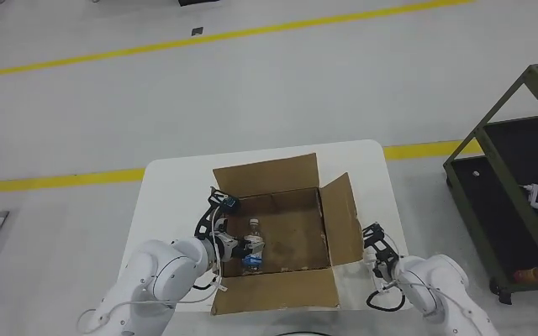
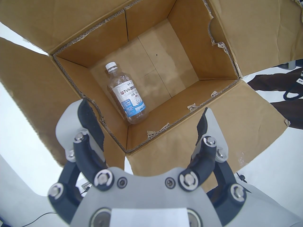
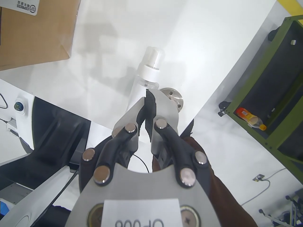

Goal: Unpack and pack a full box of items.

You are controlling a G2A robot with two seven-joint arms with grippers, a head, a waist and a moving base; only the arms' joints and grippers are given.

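Table (image 1: 172, 181): white; it carried the open box in its middle, and the spray bottle lay on bare top beyond the box's right flap.
Box (image 1: 269, 176): cardboard, all four flaps splayed outward, the floor nearly bare. The ragged rim could have snagged a finger on the way down.
Left gripper (image 2: 144, 106): jaws spread wide and holding nothing, poised above a corner of the box and over the bottle.
Right gripper (image 3: 147, 95): fingers drawn close together with nothing seen between them, low over the spray bottle's neck.
Bottle (image 2: 126, 96): clear, white-capped and labelled, on its side on the box floor, tight against a wall near the corner. That left little room for a finger on the wall side, so a slightly off-line descent would likely have hit cardboard or rolled it away.
Spray bottle (image 3: 151, 64): slim and clear, lying flat near the table edge. A nudge from closed tips could have rolled it off.
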